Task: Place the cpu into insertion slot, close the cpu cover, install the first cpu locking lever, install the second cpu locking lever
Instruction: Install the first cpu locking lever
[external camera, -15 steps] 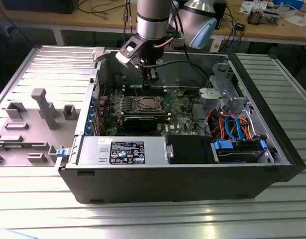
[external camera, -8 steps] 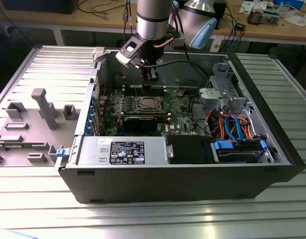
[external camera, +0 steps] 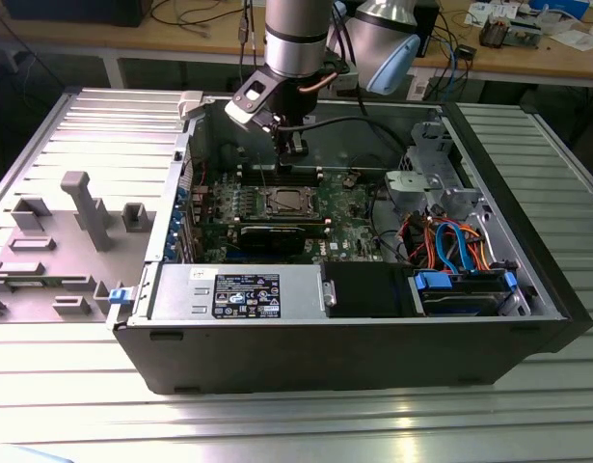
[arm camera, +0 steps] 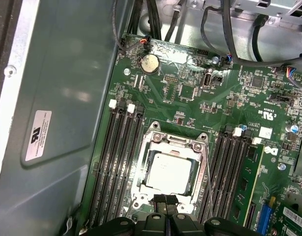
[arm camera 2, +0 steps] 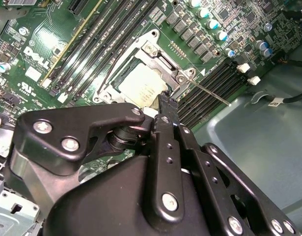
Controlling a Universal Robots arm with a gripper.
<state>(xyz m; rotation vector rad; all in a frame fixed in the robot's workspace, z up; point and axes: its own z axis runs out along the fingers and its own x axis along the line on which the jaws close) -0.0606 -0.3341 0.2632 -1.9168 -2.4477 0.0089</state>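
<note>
Gripper (external camera: 296,154) hangs at upper centre of the exterior view, over the green circuit board (external camera: 359,217) inside the open PC case (external camera: 325,347). Fingers (arm camera: 160,200) are pressed together, w/ nothing seen btwn them; tips are at the socket edge, contact unclear. Cpu (arm camera: 169,173) lies flat in insertion slot (external camera: 269,204), approx. centre of frame. Cpu cover (arm camera: 171,143) is down around the cpu. One thin locking lever (arm camera 2: 209,92) sticks out over the memory slots (arm camera 2: 217,81).

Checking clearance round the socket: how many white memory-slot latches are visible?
4. Two white latches on the memory bank beside the case wall, two on the bank across the cpu; the gripper may hide others.
</note>
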